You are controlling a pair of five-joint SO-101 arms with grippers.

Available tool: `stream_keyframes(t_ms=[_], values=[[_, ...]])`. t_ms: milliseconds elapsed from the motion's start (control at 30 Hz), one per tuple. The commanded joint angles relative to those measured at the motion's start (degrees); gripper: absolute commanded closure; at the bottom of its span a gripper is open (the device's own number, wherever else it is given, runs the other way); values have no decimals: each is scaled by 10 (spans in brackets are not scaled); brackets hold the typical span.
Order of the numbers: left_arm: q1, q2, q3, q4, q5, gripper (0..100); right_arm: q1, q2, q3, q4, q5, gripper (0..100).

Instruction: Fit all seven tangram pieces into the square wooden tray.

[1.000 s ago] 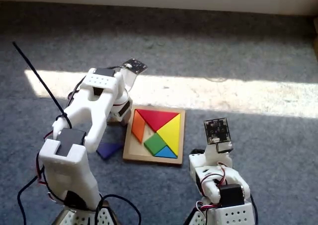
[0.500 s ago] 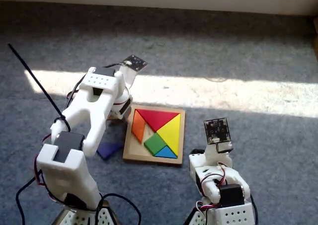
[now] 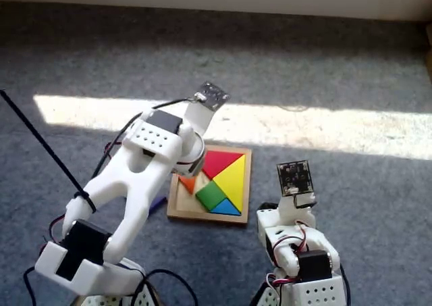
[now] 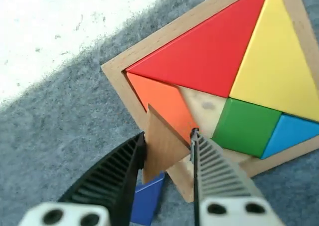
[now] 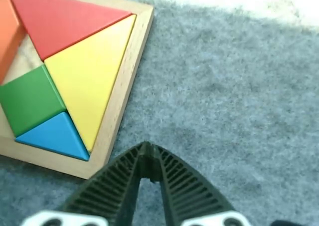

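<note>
Left hand (image 4: 168, 136) pinches a tan triangle (image 4: 160, 148) above the tray (image 3: 202, 217) mid-frame; right hand (image 5: 149, 163), lower right, is pressed together

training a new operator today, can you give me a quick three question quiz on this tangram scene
1. True or false: the right gripper is shut and empty.
2. Which lies on the carpet outside the tray? a) green square b) dark blue piece c) yellow triangle
3. What shape is the wooden-faced piece in the left gripper?
Key: 1 true; 2 b; 3 triangle.
</note>
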Motion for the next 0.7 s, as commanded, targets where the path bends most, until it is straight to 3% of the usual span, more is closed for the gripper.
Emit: stream_keyframes(t_ms=[0, 167, 367, 567, 667], values=[[49, 0, 2, -27, 91, 912, 7, -7, 66, 1, 5, 994], [56, 54, 2, -73, 180, 912, 7, -7, 66, 1, 5, 994], [54, 78, -2, -74, 222, 909, 7, -7, 66, 1, 5, 994], [51, 78, -2, -51, 248, 716, 7, -7, 66, 1, 5, 994], [53, 78, -12, -40, 269, 702, 7, -7, 66, 1, 5, 994]])
